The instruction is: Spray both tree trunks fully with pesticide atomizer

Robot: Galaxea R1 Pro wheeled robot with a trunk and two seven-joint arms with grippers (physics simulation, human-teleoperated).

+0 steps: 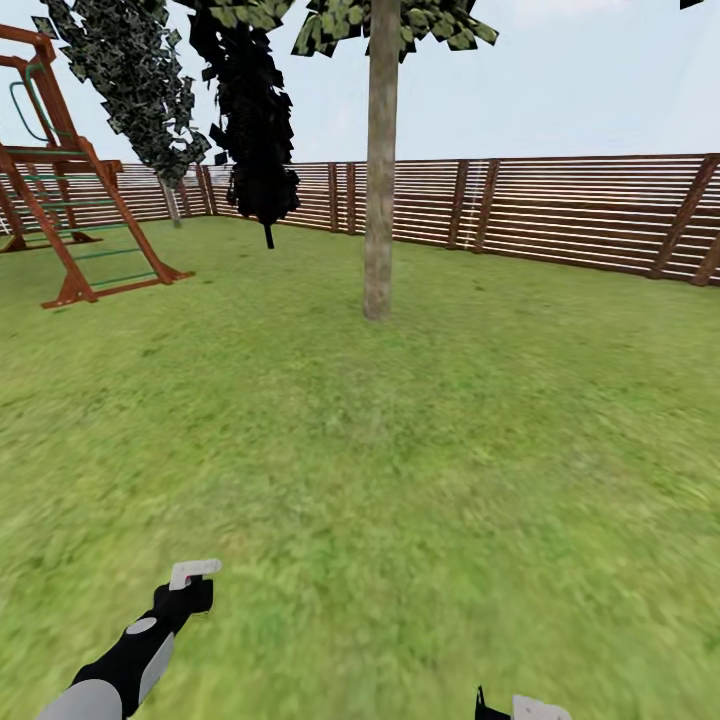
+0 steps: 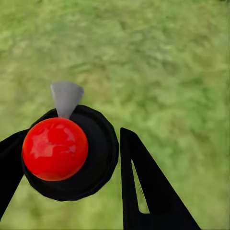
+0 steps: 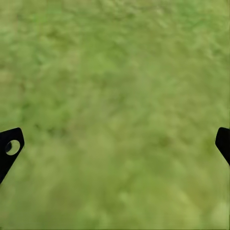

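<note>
The pesticide atomizer (image 2: 55, 148) sits between the black fingers of my left gripper (image 2: 69, 136), which is shut on it. Its red top faces the left wrist camera, above a round dark body and a grey nozzle. In the head view the left gripper (image 1: 185, 597) hangs low over the grass. One tree with a thick, bare grey-brown trunk (image 1: 378, 200) stands ahead on the lawn, far beyond the arm's reach. My right gripper (image 3: 117, 139) is open over bare grass, and it peeks in at the head view's lower edge (image 1: 522, 708).
A brown slatted fence (image 1: 560, 210) closes the lawn at the back. A wooden climbing frame (image 1: 70, 210) stands at the far left. A dark thin-trunked tree (image 1: 258, 130) and a leafy one (image 1: 140, 80) grow near the fence. Open grass (image 1: 400, 450) lies between me and the trunk.
</note>
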